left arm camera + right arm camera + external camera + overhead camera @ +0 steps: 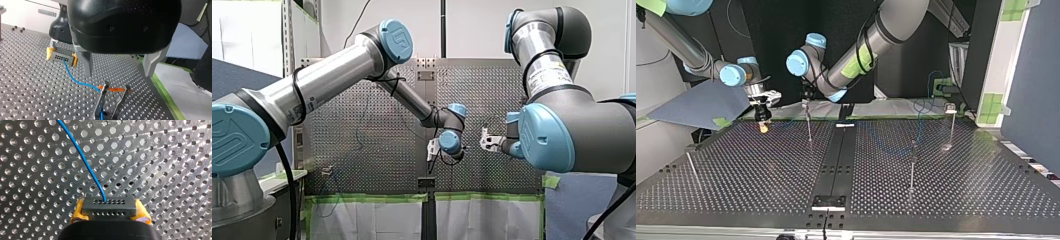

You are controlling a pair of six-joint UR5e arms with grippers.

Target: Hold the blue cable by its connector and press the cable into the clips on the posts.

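Clamped between yellow pads (pixel 79 212) of my right gripper (pixel 110 208): the grey connector (pixel 109 205), near the table's (pixel 761 165) arm-side edge. From it, blue cable (pixel 82 157) trailing to a forked clip (pixel 103 98) on a post (pixel 809 127) under my left gripper (pixel 119 73), jaws wide, empty. Other posts (pixel 912 167) well apart.

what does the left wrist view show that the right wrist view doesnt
Only the left wrist view: my left gripper, its metal fingers open, hanging above a clip on a post, and the blue cable running from the connector to that clip.
Only the right wrist view: the exact hole where the cable leaves the connector, in the row farther from the gripper.
Both: the connector clamped between the yellow pads of my right gripper, the blue cable, and the perforated table.
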